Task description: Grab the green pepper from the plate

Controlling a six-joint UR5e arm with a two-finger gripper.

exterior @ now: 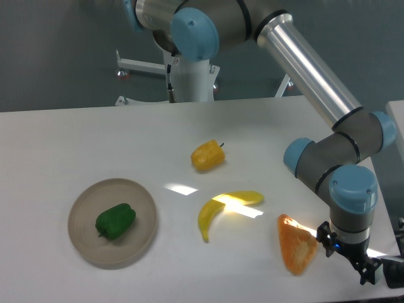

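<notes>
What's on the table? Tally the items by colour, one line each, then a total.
Green: 1, the green pepper
Yellow-orange: 1, the pepper
Yellow: 1, the banana
Orange: 1, the wedge-shaped piece
Beige-grey: 1, the plate
Total: 5

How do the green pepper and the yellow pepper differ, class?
The green pepper is dark green; the yellow pepper is yellow-orange. The green pepper lies on the plate; the yellow pepper lies on the bare table. Both are small, glossy and lie on their sides.
</notes>
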